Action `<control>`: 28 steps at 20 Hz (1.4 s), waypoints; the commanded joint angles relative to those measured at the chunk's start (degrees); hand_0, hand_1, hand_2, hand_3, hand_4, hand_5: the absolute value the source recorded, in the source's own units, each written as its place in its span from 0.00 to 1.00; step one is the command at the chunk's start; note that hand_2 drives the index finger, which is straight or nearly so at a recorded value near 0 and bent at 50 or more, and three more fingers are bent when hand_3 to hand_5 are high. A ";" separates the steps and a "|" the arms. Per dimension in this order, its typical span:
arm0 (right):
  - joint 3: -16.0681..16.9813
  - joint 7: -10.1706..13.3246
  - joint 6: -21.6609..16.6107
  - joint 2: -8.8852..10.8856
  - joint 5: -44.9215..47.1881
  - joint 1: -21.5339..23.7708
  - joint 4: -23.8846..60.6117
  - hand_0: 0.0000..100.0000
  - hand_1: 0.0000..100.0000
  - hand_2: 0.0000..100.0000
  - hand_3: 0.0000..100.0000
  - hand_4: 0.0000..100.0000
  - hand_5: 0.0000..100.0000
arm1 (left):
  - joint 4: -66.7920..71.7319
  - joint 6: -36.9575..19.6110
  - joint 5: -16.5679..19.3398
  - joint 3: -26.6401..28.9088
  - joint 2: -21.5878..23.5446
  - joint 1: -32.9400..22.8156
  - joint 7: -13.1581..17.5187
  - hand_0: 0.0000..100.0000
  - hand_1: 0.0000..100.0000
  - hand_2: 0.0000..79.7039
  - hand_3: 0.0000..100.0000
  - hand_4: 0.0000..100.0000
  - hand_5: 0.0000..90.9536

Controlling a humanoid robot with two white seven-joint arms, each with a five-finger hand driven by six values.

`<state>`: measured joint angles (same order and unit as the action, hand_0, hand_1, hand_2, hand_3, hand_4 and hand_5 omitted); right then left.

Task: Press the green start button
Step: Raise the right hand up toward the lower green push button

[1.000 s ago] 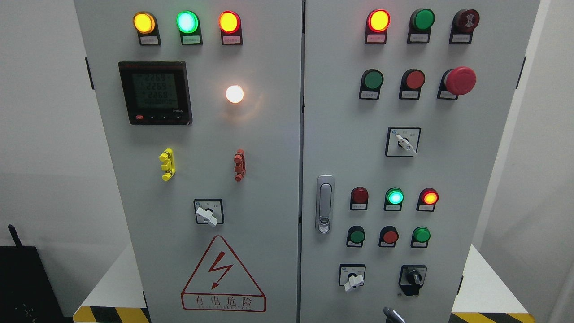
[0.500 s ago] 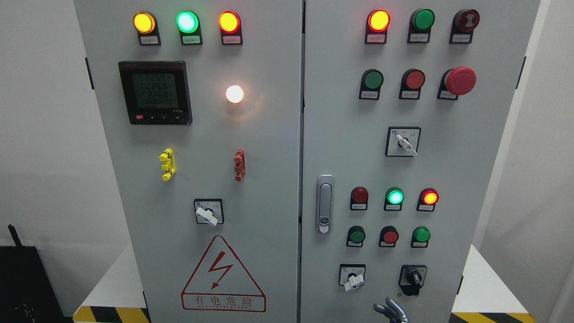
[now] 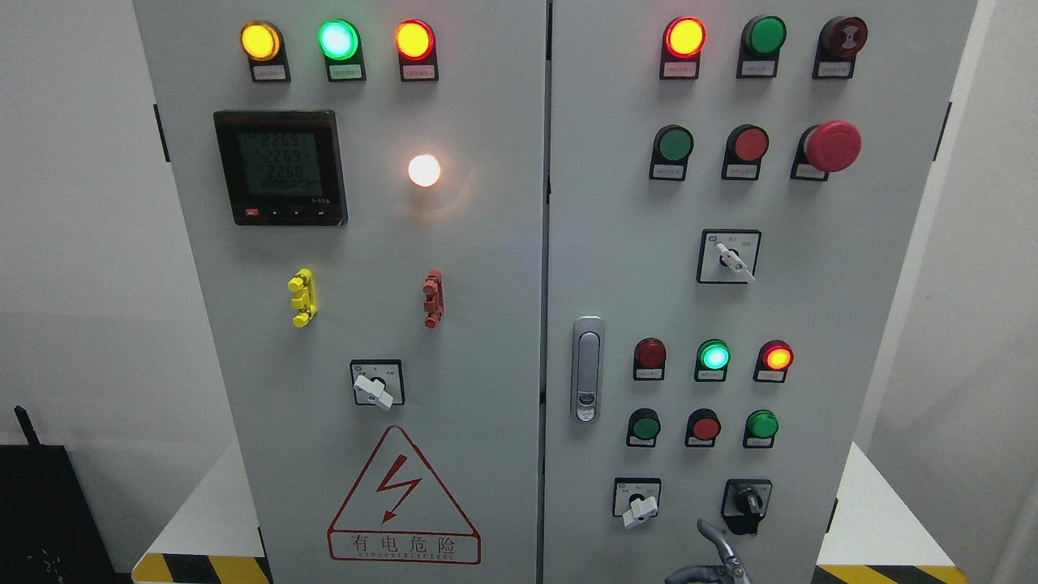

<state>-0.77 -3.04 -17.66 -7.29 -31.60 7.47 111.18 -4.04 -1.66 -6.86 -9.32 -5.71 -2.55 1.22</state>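
Green button (image 3: pixel 646 425) untouched | right hand (image 3: pixel 718 560) at bottom edge, apparently one finger extended, grip unclear

Grey control cabinet (image 3: pixel 486 243), 2 doors, seen front-on.

Left door: 3 lit lamps in the top row, yellow, green, red; digital meter (image 3: pixel 280 168); white lamp (image 3: pixel 424 170) lit; yellow clip (image 3: pixel 302 297) and red clip (image 3: pixel 434 298); selector switch (image 3: pixel 377 384); warning triangle (image 3: pixel 403 499).

Right door: door handle (image 3: pixel 587 369); emergency stop (image 3: pixel 833 146); 3 green push buttons, 1 upper (image 3: pixel 675 144) and 2 in the lower row (image 3: pixel 646 426) (image 3: pixel 762 424); lit green lamp (image 3: pixel 714 356).

Robot hand (image 3: pixel 714 560): at the bottom edge right of the middle, 1 grey finger raised beside the black knob (image 3: pixel 747 504), well below the green buttons.
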 commanded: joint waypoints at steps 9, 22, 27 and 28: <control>3.58 2.69 -1.67 -0.09 -19.11 -7.29 -1.93 0.63 0.35 0.00 0.52 0.52 0.37 | 0.00 -0.01 0.00 0.00 0.00 0.00 0.01 0.12 0.56 0.00 0.00 0.00 0.00; 3.41 2.78 -1.23 -0.27 -26.41 -11.51 -4.30 0.67 0.36 0.00 0.52 0.53 0.38 | 0.00 -0.01 0.00 0.00 0.00 0.00 0.01 0.12 0.56 0.00 0.00 0.00 0.00; 3.41 2.78 -1.14 -0.27 -28.08 -13.18 -5.62 0.68 0.37 0.00 0.53 0.54 0.39 | 0.00 -0.01 0.00 0.00 0.00 0.00 0.01 0.12 0.56 0.00 0.00 0.00 0.00; 3.41 2.78 -1.14 -0.27 -28.26 -13.53 -5.97 0.68 0.37 0.00 0.53 0.54 0.39 | 0.00 -0.01 0.00 0.00 0.00 0.00 0.01 0.12 0.56 0.00 0.00 0.00 0.00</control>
<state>2.29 -0.29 -18.86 -7.50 -57.77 -4.22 107.49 -4.04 -1.65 -6.86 -9.32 -5.71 -2.55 1.22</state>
